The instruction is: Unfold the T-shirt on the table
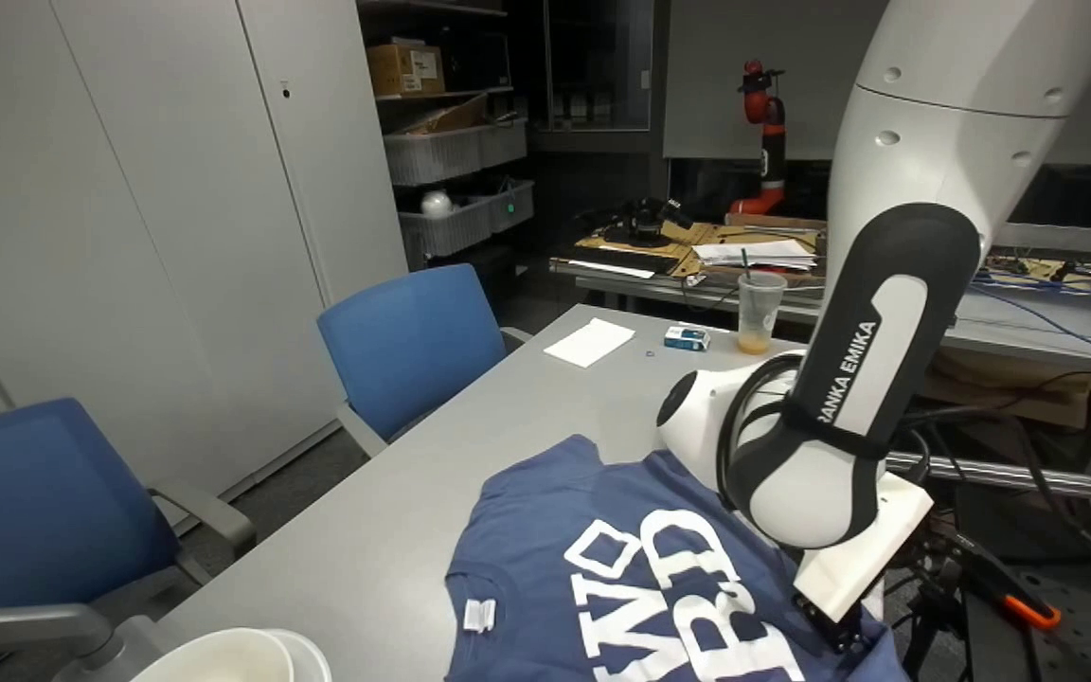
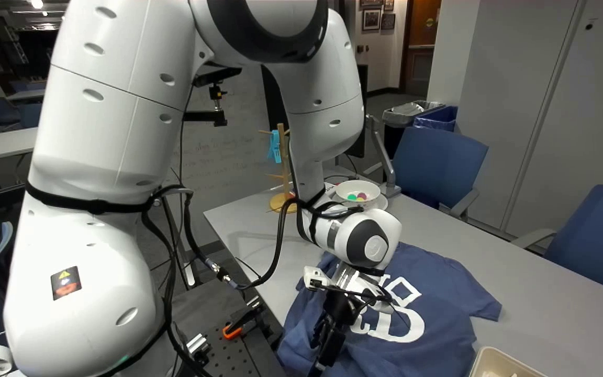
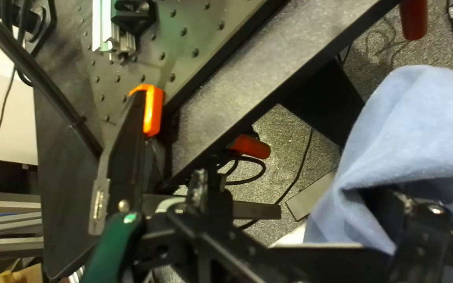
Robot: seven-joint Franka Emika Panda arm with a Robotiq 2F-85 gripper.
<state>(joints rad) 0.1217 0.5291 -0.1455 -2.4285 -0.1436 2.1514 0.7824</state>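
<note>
The navy T-shirt (image 1: 545, 530) lies on the grey table (image 1: 366, 511), its white lettering facing up and its white tag at the collar. It also shows in an exterior view (image 2: 437, 283), bunched and hanging at the table edge nearest the robot base. My gripper (image 1: 834, 627) is low at that edge, over the shirt's side; it also shows in an exterior view (image 2: 323, 343). In the wrist view the fingers of the gripper (image 3: 295, 196) are wide apart. A fold of the T-shirt (image 3: 419, 125) drapes around the right-hand finger. Floor shows between the fingers.
Bowls (image 1: 214, 658) stand at one table end, also in an exterior view (image 2: 359, 191), near a wooden rack (image 2: 282, 173). A beige container (image 2: 505, 362) is at the near edge. A cup (image 1: 760, 313), paper (image 1: 590, 342) and small box (image 1: 687, 338) are at the far end. An orange-tipped clamp (image 3: 153, 110) sits beside the gripper.
</note>
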